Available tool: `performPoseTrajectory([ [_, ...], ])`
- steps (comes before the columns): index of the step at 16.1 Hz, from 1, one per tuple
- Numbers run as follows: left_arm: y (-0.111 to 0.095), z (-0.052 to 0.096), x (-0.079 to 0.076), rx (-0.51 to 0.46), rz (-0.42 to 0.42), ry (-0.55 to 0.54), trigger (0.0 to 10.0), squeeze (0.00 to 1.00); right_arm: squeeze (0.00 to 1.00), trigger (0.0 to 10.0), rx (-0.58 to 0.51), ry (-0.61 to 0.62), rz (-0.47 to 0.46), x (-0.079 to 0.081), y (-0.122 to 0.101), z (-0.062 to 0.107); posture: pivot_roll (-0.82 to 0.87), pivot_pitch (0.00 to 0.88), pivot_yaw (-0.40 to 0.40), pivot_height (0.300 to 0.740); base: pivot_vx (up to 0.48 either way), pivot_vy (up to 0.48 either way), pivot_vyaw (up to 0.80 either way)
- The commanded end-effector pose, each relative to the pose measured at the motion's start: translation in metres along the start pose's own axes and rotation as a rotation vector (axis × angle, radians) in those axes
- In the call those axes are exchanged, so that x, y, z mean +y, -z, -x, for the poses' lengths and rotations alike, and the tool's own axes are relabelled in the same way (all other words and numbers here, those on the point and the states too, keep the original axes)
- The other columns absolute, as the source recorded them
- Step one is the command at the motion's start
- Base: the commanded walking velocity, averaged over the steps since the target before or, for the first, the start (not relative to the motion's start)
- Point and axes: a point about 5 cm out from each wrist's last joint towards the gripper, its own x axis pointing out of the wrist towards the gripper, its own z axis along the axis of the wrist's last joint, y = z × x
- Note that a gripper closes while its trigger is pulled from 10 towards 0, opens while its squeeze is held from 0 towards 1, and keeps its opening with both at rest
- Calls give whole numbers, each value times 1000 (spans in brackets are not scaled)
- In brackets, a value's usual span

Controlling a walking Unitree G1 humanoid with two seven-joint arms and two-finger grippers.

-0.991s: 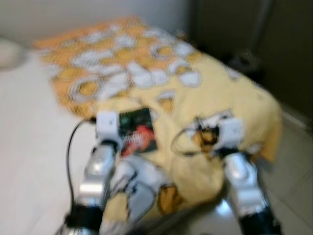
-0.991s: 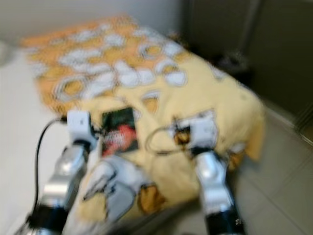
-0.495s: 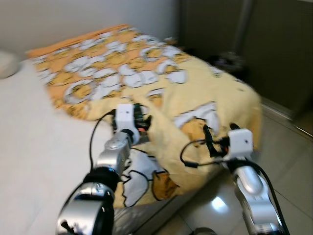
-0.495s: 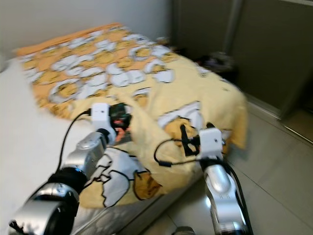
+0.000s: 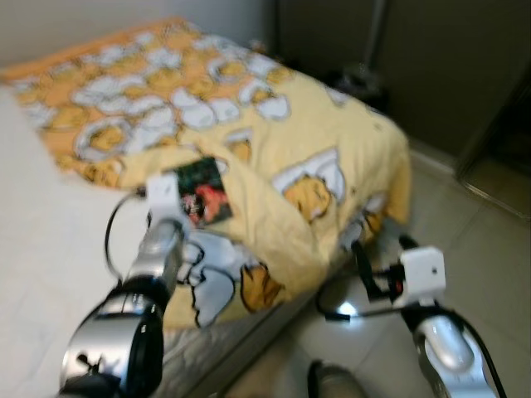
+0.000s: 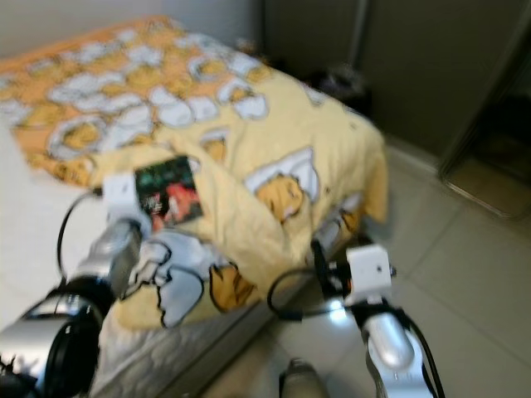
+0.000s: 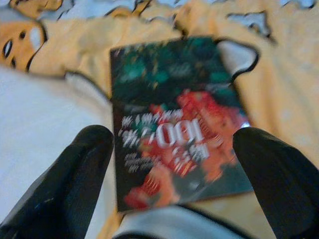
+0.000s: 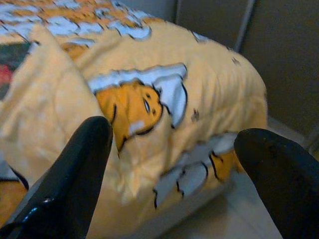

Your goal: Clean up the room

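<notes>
Yellow quilted fabric, printed with cartoon figures, covers the bed [image 5: 274,141] and hangs over its corner toward the tiled floor [image 5: 489,240]. A book [image 7: 177,119] with a dark green and red cover lies flat on the blanket [image 8: 149,104], close to a raised fold — the likeliest item to be tidied away.

The left gripper [image 7: 174,164] is extended over the bed with its two black fingers [image 7: 75,179] spread wide, one on each side of the book's near edge; no contact is evident. The spacing suggests it is lined up to close on the cover, though the flat lie gives little edge to catch.

The right gripper [image 8: 169,164] is held out beyond the bed's corner, above the floor, fingers likewise parted and empty — apparently kept clear of the work.

The head views are blurred, so fine detail is uncertain.
</notes>
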Motion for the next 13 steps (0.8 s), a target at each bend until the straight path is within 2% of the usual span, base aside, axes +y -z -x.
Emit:
performPoseTrajectory([
  [1,-4,-1,10,-17,15,-39,10000,0,0,10000,-17,-14,-7,1,-7,0,-315,114,111,740,0,0,0],
  [5,10,2,18,42,131,-100,10000,0,0,10000,-8,-40,-2,3,-11,2,-329,127,103,740,0,0,0],
  [9,22,6,33,87,214,-172,10000,0,0,10000,22,-64,22,4,-15,28,-393,190,85,740,0,0,0],
  [10,23,6,34,87,225,-175,10000,0,0,10000,24,-63,24,4,-16,30,-397,192,84,740,0,0,0],
  [11,25,7,35,88,283,-173,10000,0,0,10000,29,-61,27,2,-17,35,-410,200,83,740,0,0,0],
  [13,24,6,32,82,347,-146,10000,0,0,10000,39,-59,27,3,-20,43,-425,217,85,740,0,0,0],
])
